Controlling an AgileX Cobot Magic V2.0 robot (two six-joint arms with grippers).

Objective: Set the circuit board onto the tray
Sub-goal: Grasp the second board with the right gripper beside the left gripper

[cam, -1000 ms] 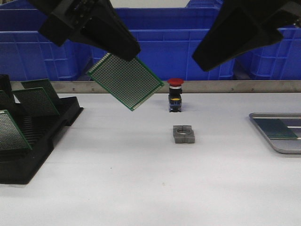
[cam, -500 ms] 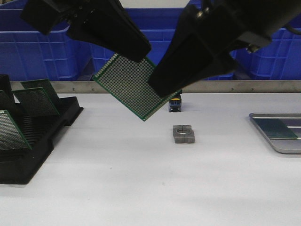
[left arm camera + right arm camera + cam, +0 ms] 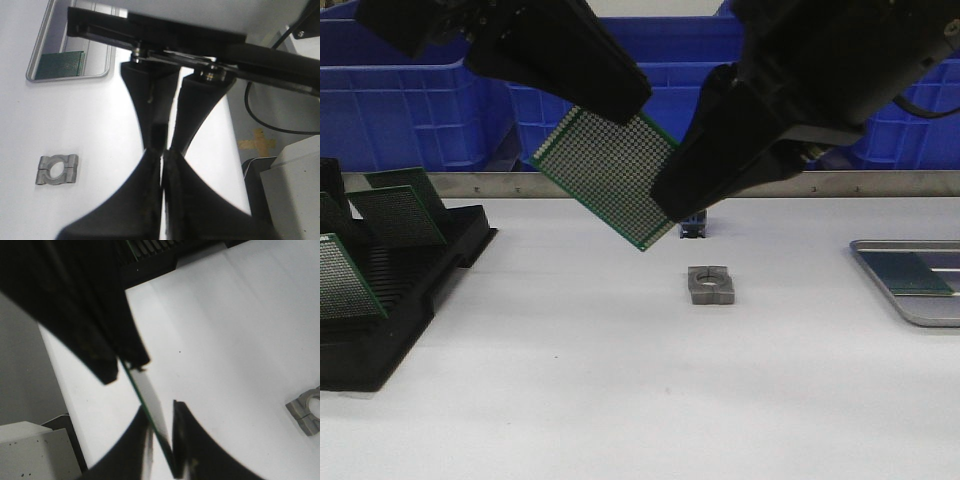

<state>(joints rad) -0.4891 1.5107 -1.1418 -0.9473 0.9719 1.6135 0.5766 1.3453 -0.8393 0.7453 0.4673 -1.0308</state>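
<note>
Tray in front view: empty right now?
No. The tray at the table's right edge already holds a dark green board, while the circuit board to be placed hangs in mid-air.

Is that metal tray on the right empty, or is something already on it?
Not empty: the flat silver-grey metal tray already holds one green circuit board lying flat, seen in both the front and left wrist views.

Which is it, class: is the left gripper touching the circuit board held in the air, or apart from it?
Touching. The front view shows the left gripper clamped over the circuit board's upper edge, which hangs tilted above the table with nothing beneath it.
</note>
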